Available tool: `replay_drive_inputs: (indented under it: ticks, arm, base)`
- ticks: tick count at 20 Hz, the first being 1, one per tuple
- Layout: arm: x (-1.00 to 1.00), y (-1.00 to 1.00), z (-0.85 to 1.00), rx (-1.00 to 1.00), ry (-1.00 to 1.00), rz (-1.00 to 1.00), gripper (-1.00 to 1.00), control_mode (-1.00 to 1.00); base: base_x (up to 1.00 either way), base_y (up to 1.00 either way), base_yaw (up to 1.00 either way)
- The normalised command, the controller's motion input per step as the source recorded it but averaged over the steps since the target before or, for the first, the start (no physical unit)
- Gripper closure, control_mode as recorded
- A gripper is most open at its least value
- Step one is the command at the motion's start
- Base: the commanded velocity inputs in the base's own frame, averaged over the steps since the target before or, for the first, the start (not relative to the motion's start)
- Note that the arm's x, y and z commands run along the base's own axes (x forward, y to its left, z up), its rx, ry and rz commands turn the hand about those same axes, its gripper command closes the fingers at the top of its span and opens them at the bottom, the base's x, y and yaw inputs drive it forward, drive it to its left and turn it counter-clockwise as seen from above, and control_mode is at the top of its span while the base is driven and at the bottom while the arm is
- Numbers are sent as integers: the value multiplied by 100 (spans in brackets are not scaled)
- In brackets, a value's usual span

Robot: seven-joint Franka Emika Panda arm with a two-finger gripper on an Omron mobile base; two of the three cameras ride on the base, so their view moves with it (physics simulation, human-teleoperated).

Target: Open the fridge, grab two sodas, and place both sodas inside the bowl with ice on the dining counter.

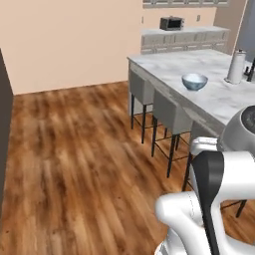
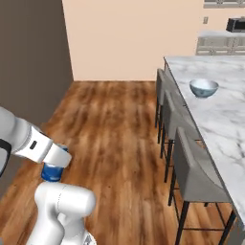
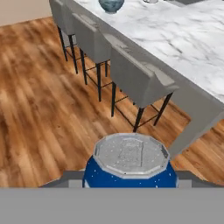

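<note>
The gripper (image 2: 51, 168) carries a soda (image 3: 130, 164) clamped between its jaws, held low over the wood floor, apparently in transit toward the counter (image 1: 219, 97). The bowl (image 1: 194, 81) waits near the counter's stool-side edge, well apart from the can, beyond the row of stools (image 2: 191, 167).

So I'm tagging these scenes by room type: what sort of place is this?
Likely a home kitchen with dining space: a white-grey marble island counter lined with grey upholstered stools, and a small microwave on a far counter.
</note>
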Motion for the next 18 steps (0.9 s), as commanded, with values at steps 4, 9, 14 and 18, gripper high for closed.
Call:
replay_drive_inputs:
  ticks: [4, 9, 14, 18]
  arm:
    - [0, 0, 0, 0, 0, 0, 100, 100]
    - [0, 0, 0, 0, 0, 0, 100, 100]
    - [0, 0, 0, 0, 0, 0, 100, 100]
    - [0, 0, 0, 0, 0, 0, 100, 100]
  base:
    - [84, 68, -43]
    - [82, 68, -41]
    - [84, 72, -39]
    - [78, 66, -40]
